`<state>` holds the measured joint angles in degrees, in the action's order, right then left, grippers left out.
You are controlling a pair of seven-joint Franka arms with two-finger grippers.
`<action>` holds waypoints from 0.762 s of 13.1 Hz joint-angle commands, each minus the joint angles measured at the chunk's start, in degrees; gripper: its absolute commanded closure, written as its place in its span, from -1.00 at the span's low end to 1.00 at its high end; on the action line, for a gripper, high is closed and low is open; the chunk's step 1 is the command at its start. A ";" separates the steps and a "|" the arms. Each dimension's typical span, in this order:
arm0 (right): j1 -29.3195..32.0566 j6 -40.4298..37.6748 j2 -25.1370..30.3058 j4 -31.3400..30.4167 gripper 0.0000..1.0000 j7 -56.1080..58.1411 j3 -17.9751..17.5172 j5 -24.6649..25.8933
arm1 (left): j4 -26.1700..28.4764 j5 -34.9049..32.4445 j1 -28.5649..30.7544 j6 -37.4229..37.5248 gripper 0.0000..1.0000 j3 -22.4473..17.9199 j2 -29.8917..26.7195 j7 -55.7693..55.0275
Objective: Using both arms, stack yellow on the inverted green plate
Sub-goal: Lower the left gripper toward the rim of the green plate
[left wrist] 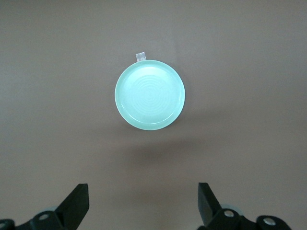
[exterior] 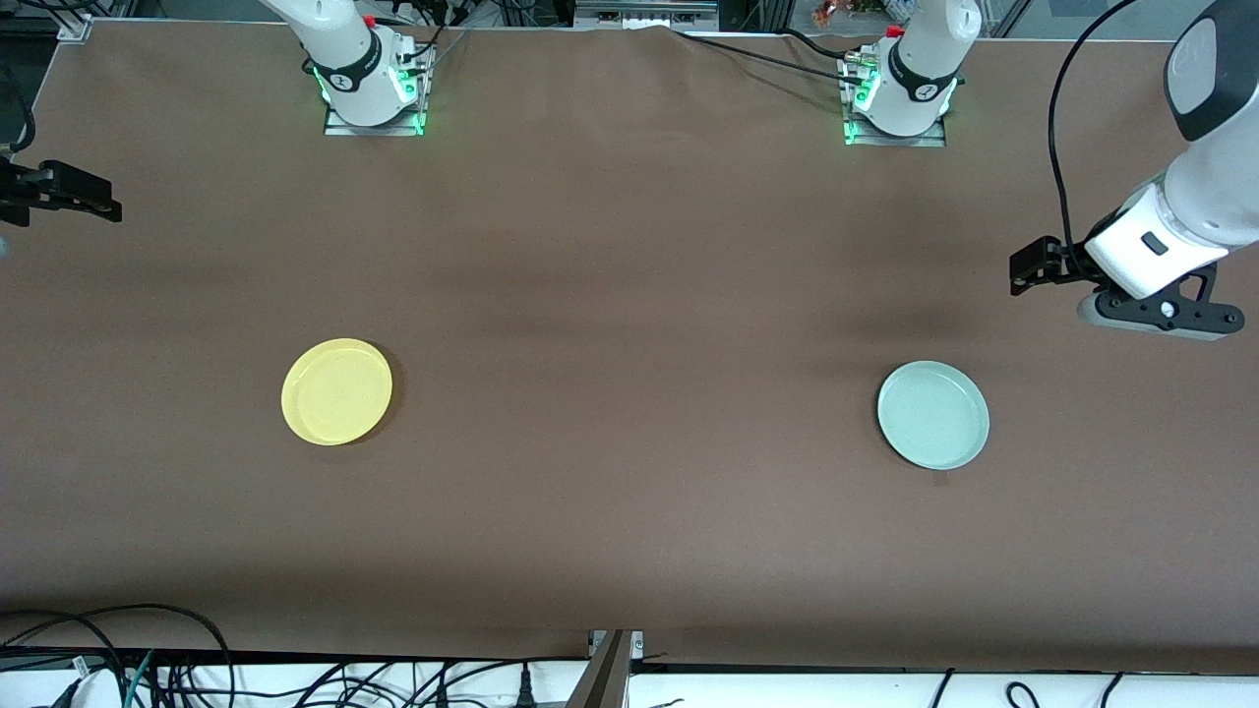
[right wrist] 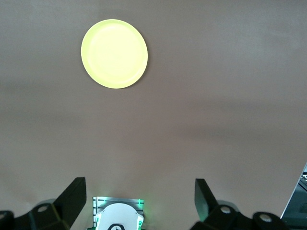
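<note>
Yellow plate [exterior: 336, 391] flat on the brown table [exterior: 629, 295], rim up, lower left of the front frame, toward the right arm's end. Green plate [exterior: 932, 414] also rim up – not inverted – lower right of that frame, toward the left arm's end; well apart from the yellow one. Small clear tab [left wrist: 140, 56] touching the green plate's edge in the left wrist view.

Left gripper [left wrist: 144, 203] up in the air at the right edge of the front frame, fingers [left wrist: 76, 203] spread wide, nothing between them. Right gripper [right wrist: 140, 201] raised at the left edge of the front frame, out to the left of its own base [right wrist: 118, 214] – fingers [right wrist: 73, 199] likewise wide apart, holding nothing.
</note>
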<state>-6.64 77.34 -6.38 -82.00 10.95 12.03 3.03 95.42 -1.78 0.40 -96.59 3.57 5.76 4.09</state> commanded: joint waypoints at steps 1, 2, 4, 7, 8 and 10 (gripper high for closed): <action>0.40 -0.70 0.40 0.62 -1.00 0.12 -0.26 0.05 | -3.22 1.25 1.79 1.32 -1.00 -0.06 4.24 1.62; 0.40 -0.70 0.49 0.62 -1.00 0.21 -0.26 0.05 | -3.22 1.34 3.45 1.15 -1.00 0.03 5.82 1.80; 0.40 -0.70 0.49 0.62 -1.00 0.21 -0.26 0.05 | -4.01 1.87 6.19 0.62 -1.00 0.29 9.16 1.97; 0.40 -0.70 0.49 0.62 -1.00 0.12 -0.26 -0.04 | -4.98 1.86 7.16 -1.74 -1.00 0.29 15.05 3.71; 0.40 -0.70 0.49 0.70 -1.00 0.03 -0.34 0.05 | -4.98 1.87 7.25 -4.98 -1.00 0.29 17.24 6.43; 0.40 -0.61 0.49 0.62 -1.00 -0.23 -0.34 -0.13 | -4.19 1.43 7.69 -12.01 -1.00 0.29 21.29 12.66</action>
<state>-6.63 77.31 -6.29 -81.81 10.96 12.03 3.02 93.49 -1.77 7.26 -105.18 3.43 22.64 10.84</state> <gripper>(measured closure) 0.000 0.000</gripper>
